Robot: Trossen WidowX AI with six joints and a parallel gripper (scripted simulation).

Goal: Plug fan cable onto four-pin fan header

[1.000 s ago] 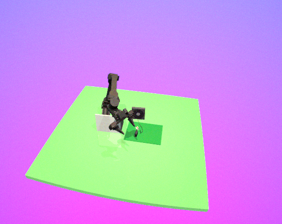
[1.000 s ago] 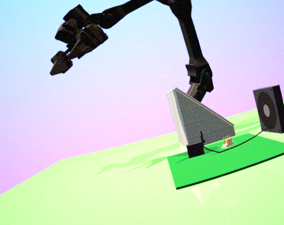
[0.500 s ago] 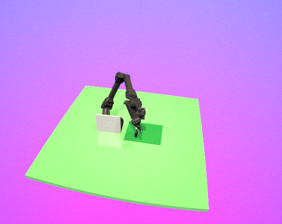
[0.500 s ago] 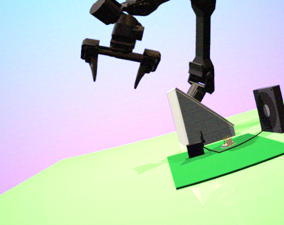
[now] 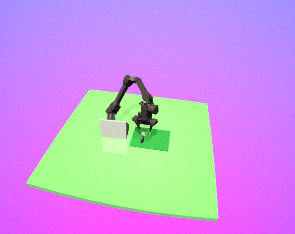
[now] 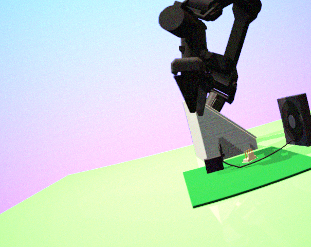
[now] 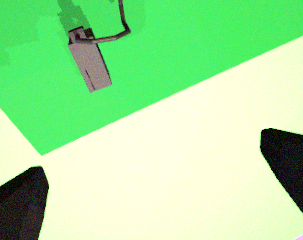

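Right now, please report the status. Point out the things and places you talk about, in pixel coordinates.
Gripper (image 5: 144, 130) (image 6: 196, 113) (image 7: 155, 158) open, above board (image 5: 158, 141) (image 6: 219, 183) (image 7: 201, 45). Fan plug (image 5: 142, 139) (image 6: 214, 164) (image 7: 91, 62) unplugged, on board. Header pins (image 5: 143, 133) (image 6: 248, 153) uncovered. Cable (image 5: 148, 134) (image 6: 269, 156) (image 7: 124, 17) runs beside header.

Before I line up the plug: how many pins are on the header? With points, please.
3 pins (image 6: 245, 155), upright in one row along the pale header (image 5: 143, 133) (image 6: 249, 159) on the green board (image 5: 160, 141) (image 6: 216, 186) (image 7: 191, 40); none seems hidden.
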